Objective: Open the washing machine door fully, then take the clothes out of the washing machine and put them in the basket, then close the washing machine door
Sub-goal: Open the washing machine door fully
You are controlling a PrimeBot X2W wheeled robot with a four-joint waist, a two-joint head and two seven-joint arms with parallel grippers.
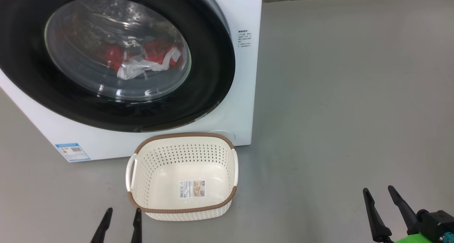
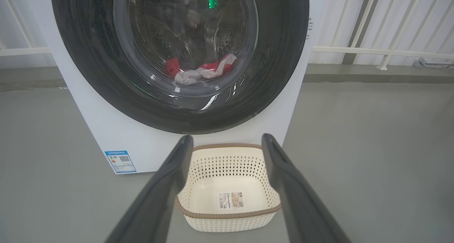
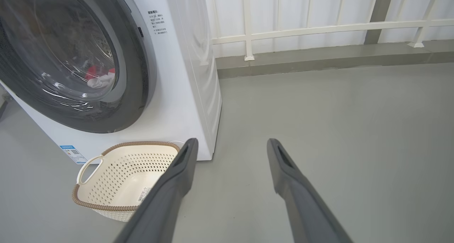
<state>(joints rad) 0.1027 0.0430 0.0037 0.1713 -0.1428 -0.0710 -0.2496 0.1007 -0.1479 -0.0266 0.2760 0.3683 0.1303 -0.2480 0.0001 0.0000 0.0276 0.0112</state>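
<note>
The washing machine door (image 1: 117, 55) is shut; its rim should be caught, probably at the right edge, and swung wide, clear of the basket (image 1: 184, 136) below. The left gripper (image 1: 123, 210), spread wide and empty, is held low, the door well ahead above it; the right gripper (image 1: 377, 189), equally spread and empty, is held well right of it.

My left gripper (image 1: 122, 211) sits low at the near left, its two dark fingers spread wide and pointing away from me, gripping nothing. My right gripper (image 1: 378, 190) is at the near right, well apart from the left. Its fingers are just as wide and lean slightly left, with the black wrist housing (image 1: 438, 220) behind them.
</note>
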